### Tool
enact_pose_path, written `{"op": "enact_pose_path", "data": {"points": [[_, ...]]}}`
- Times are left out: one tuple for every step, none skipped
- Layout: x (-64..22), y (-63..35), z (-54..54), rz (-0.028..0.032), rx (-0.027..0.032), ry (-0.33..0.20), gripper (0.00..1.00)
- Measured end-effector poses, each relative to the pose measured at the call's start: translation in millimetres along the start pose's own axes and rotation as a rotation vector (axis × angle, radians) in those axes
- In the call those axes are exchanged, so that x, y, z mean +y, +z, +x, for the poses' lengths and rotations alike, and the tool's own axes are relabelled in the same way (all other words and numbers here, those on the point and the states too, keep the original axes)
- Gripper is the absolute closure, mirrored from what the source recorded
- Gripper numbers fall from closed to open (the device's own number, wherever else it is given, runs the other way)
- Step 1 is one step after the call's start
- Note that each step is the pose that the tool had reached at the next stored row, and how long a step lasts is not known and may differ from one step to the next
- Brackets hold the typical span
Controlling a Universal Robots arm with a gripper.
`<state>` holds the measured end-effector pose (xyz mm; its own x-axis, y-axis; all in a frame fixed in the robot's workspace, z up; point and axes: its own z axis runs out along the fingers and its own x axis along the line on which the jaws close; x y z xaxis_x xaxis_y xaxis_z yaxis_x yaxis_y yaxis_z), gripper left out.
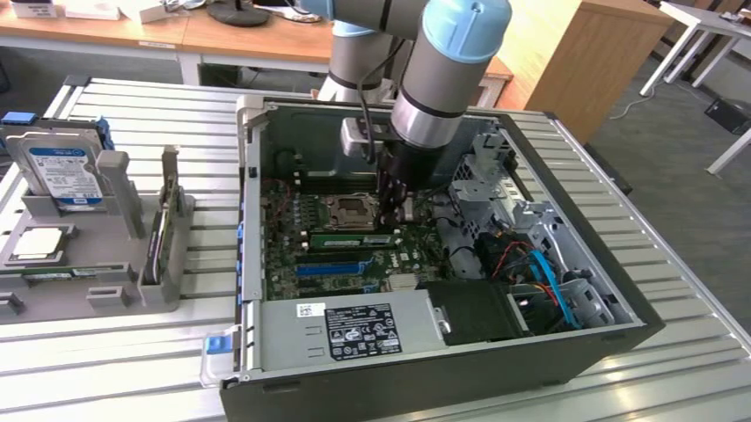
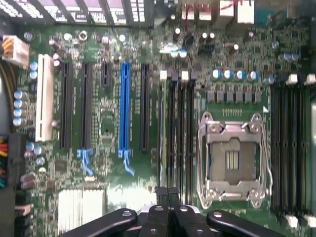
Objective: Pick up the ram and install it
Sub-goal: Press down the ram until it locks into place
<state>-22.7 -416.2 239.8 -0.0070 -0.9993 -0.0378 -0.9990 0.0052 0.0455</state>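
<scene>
The gripper hangs inside the open metal computer case, black fingers pressed together with nothing between them, just above the motherboard. The ram, a long, thin green stick with dark chips, lies seated in a slot beside the square silver CPU socket. Close by runs a glossy blue plastic slot.
</scene>
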Motion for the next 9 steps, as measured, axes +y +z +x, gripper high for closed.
{"op": "enact_pose_path", "data": {"points": [[2.4,0.1,0.0,0.0000,0.0000,0.000,0.89],[4.8,0.3,0.0,0.0000,0.0001,0.000,0.89],[7.2,0.4,0.1,0.0000,0.0001,0.000,0.89],[9.6,0.6,0.1,0.0000,0.0000,0.000,0.89],[12.0,0.7,0.1,0.0000,0.0001,0.000,0.89],[14.4,0.8,0.1,0.0000,0.0001,0.000,0.89],[16.9,0.9,0.1,-0.0001,0.0002,0.000,0.89],[19.5,1.1,0.2,0.0000,0.0001,0.000,0.89],[22.0,1.2,0.2,0.0000,0.0001,0.000,0.89]]}}
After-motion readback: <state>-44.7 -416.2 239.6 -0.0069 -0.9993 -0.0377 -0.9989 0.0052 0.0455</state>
